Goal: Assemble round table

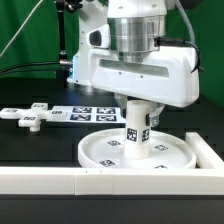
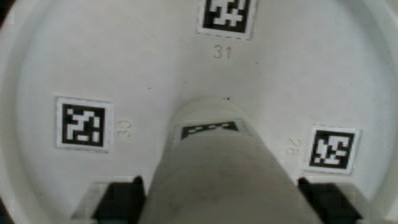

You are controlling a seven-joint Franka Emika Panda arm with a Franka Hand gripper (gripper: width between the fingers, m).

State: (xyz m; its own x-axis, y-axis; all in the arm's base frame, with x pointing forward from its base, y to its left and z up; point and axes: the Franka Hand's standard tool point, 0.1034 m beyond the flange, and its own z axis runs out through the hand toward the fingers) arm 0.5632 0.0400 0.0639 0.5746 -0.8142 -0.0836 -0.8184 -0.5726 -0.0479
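Exterior view showed you the short cylindrical post standing upright on the large rimmed round disc, toward the near side of the tabletop — the cross-shaped piece lay well apart on the exterior view's left. In the wrist view, your claw was clamped on the post.

One large round disc, one short post, one cross-shaped piece, one marker board, one border wall. Four square tags show on the disc.
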